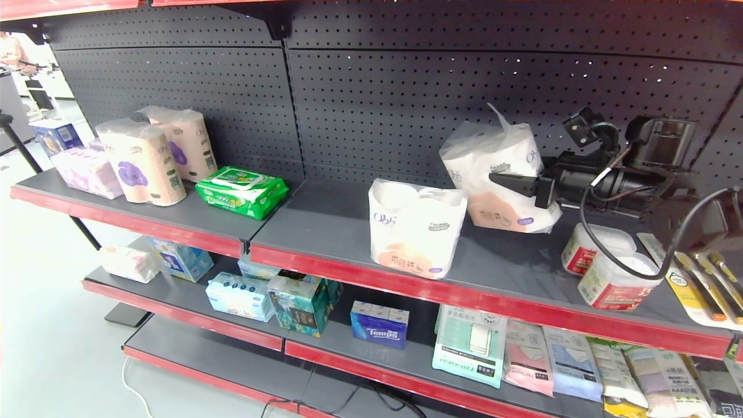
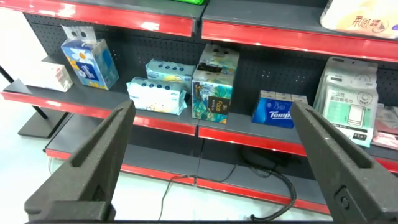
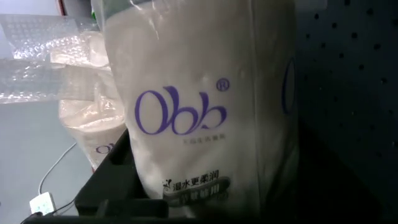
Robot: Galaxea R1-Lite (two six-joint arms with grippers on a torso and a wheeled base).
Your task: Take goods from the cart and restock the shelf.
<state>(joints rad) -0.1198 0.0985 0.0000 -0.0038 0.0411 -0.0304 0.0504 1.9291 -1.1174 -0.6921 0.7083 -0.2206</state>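
Note:
A white pack of toilet rolls [image 1: 499, 174] leans tilted at the back of the upper shelf [image 1: 348, 215], against the pegboard. My right gripper [image 1: 504, 177] is shut on it; one black finger [image 1: 514, 184] lies across its front and the other is hidden behind it. Close up in the right wrist view, the pack [image 3: 199, 93] presses against a finger [image 3: 115, 180]. A second white pack [image 1: 415, 226] stands upright near the shelf's front edge. My left gripper [image 2: 211, 162] hangs open and holds nothing, facing the lower shelves.
Two peach roll packs [image 1: 142, 162] and green wipes [image 1: 241, 190] stand at the shelf's left. Two white jars [image 1: 615, 278] sit under my right arm. Tissue boxes [image 2: 214, 84] and a blue pack [image 2: 273, 111] fill the lower shelf. Bare room lies between the wipes and the front pack.

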